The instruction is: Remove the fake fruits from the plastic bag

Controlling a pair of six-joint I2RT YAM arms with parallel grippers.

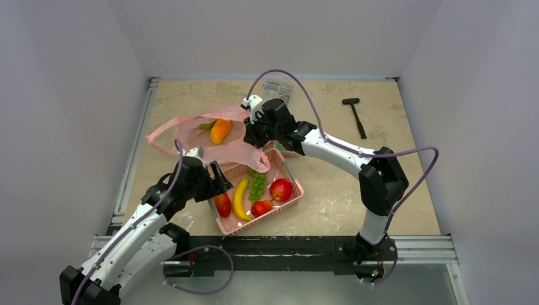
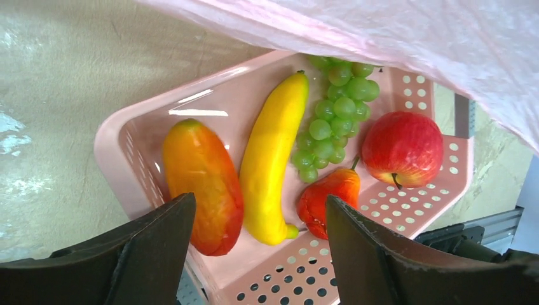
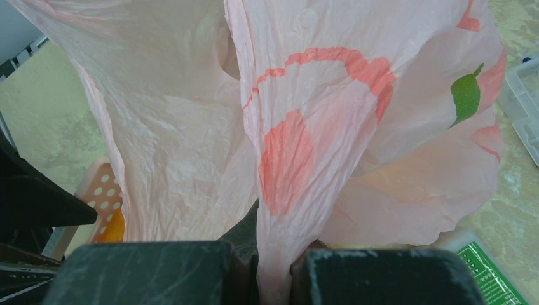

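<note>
While the marbled tabletop (image 1: 356,184) lies under everything, the pink plastic bag (image 1: 238,151) rests on it with one edge held up, its crinkled film pinched tight in the right claw (image 3: 264,254), and an orange-yellow fruit (image 1: 220,131) shows through its open mouth. Just below its drooping end sits the pink basket (image 2: 210,105), the left claw (image 2: 259,213) poised over one end, fingers spread with nothing between them. Inside the basket lie a banana (image 2: 270,165), an orange-red fruit (image 2: 203,184) touching it, green grapes (image 2: 330,124), a red apple (image 2: 402,147) and a small red piece (image 2: 327,200)
</note>
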